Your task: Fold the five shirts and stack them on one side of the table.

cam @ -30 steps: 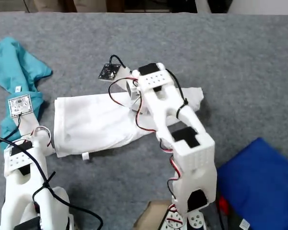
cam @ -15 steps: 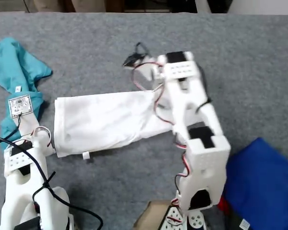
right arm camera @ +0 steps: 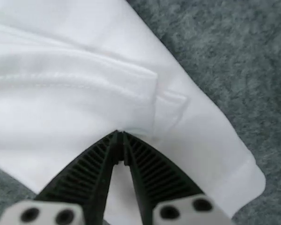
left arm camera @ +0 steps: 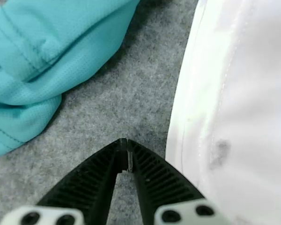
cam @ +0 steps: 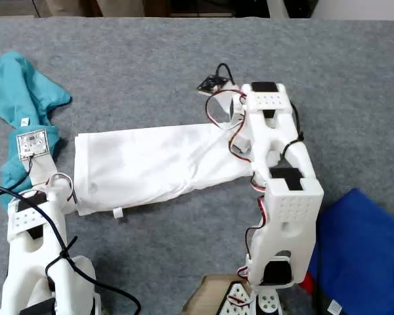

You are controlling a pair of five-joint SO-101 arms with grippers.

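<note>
A white shirt [cam: 144,164] lies spread lengthwise across the middle of the grey table [cam: 328,79]. My right gripper [cam: 238,136] is at the shirt's right end, shut on top of the white shirt [right arm camera: 75,84] beside a hemmed fold. My left gripper [left arm camera: 124,149] is shut with nothing in it. It hovers low over bare table between a crumpled teal shirt [left arm camera: 42,51] and the white shirt's left edge [left arm camera: 234,93]. In the high view my left gripper [cam: 51,176] sits by that edge. The teal shirt [cam: 20,92] lies at the far left. A blue shirt [cam: 361,249] lies at the near right.
A brown cardboard piece [cam: 207,292] lies at the near edge between the arm bases. Loose cables hang from both wrists. The far edge of the table is bare grey cloth.
The right arm swung to the right over the white shirt, which hardly moved. The left arm barely shifted.
</note>
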